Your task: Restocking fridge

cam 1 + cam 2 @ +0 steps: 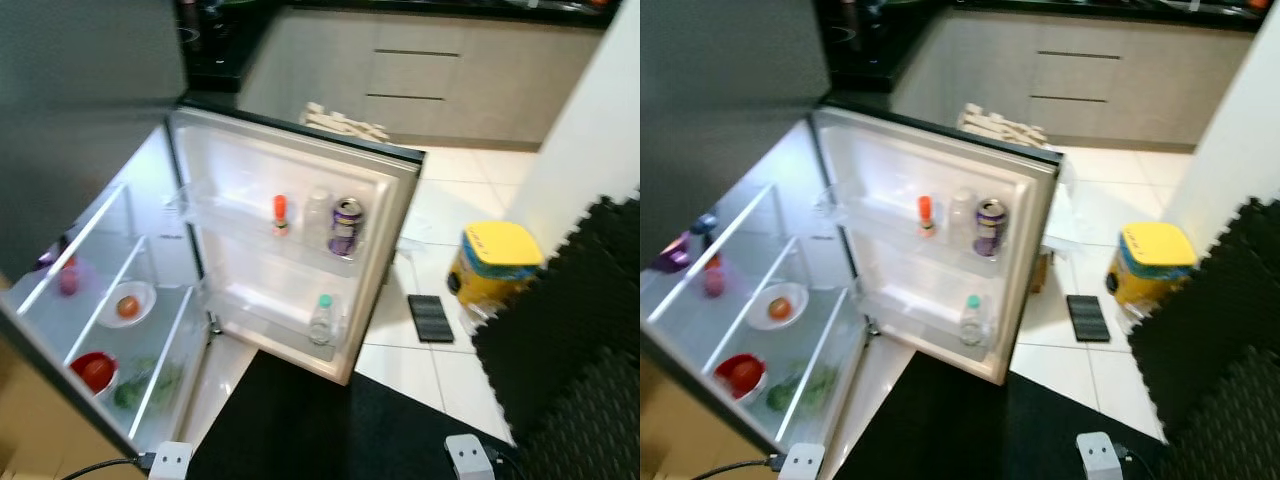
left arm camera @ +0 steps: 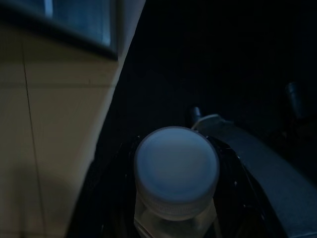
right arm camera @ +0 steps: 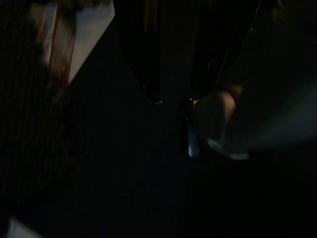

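Note:
The small fridge stands open, its door (image 1: pixel 300 250) swung toward me. The upper door shelf holds a red-capped bottle (image 1: pixel 281 215), a clear bottle (image 1: pixel 317 218) and a purple can (image 1: pixel 346 226). A green-capped bottle (image 1: pixel 322 320) stands on the lower door shelf. Inside are a plate with a tomato (image 1: pixel 128 305), a red bowl (image 1: pixel 94 370), greens (image 1: pixel 150 385) and a pink bottle (image 1: pixel 68 278). My left gripper (image 2: pixel 176 210) hangs low beside the fridge, shut on a clear bottle with a white cap (image 2: pixel 177 171). My right gripper (image 3: pixel 173 100) hangs idle over the dark mat, fingers apart and holding nothing.
A yellow-lidded container (image 1: pixel 495 262) and a flat black object (image 1: pixel 431 318) sit on the white tiles right of the door. Black foam mats (image 1: pixel 575 330) rise on the right. A black floor mat (image 1: pixel 330 430) lies under me. Grey cabinets (image 1: pixel 420 75) line the back.

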`<state>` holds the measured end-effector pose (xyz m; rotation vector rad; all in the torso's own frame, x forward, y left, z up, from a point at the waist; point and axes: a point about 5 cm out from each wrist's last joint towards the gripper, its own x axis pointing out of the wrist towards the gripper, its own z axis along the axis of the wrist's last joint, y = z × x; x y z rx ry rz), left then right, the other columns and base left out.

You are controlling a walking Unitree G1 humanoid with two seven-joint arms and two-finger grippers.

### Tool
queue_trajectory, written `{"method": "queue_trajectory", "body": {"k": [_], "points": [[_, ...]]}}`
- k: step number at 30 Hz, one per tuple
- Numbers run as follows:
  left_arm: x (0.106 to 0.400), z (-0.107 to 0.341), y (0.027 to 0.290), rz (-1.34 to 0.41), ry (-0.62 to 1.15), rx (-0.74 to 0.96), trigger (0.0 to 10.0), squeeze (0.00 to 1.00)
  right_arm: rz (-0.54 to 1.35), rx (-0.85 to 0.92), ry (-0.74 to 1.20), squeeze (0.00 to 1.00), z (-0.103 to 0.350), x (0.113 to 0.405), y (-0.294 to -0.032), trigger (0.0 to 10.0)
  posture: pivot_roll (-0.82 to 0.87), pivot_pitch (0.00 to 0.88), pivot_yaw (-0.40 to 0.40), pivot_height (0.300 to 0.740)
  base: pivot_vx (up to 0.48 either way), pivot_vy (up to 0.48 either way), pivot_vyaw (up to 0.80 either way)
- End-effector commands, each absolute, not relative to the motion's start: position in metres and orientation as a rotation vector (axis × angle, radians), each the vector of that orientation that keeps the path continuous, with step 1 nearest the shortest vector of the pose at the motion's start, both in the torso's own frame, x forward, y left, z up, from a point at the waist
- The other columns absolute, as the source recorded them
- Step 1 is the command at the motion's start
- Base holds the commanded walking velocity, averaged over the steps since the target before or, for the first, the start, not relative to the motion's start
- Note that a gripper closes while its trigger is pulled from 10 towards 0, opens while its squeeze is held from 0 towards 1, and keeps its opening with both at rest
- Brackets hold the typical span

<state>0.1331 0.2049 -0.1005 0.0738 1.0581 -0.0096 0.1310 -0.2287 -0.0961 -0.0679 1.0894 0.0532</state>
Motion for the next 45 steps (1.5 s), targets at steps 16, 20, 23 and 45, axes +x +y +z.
{"method": "queue_trajectory", "body": {"k": [16,20,23,45], "points": [[0.1371,-0.1016,0.1859,-0.083,1.051,0.043,10.0,0.0,0.053,-0.073,1.087,0.0,-0.0957,0.133,-0.2282,10.0,0.03,0.0,-0.037,0.74,0.0,0.0,-0.15],[0.1376,-0.1015,0.1857,-0.085,1.05,0.044,10.0,0.0,0.054,-0.072,1.087,0.0,-0.0959,0.1327,-0.2277,10.0,0.03,0.0,-0.037,0.74,0.0,0.0,0.0],[0.1378,-0.1014,0.1855,-0.089,1.049,0.045,10.0,0.0,0.055,-0.071,1.092,0.0,-0.0964,0.1317,-0.227,10.0,0.03,0.0,-0.037,0.74,0.0,0.0,0.0],[0.1415,-0.1001,0.1853,-0.109,1.043,0.058,10.0,0.0,0.062,-0.09,1.084,0.0,-0.095,0.1353,-0.2279,10.0,0.03,0.0,-0.036,0.74,0.0,0.0,-0.33]]}}
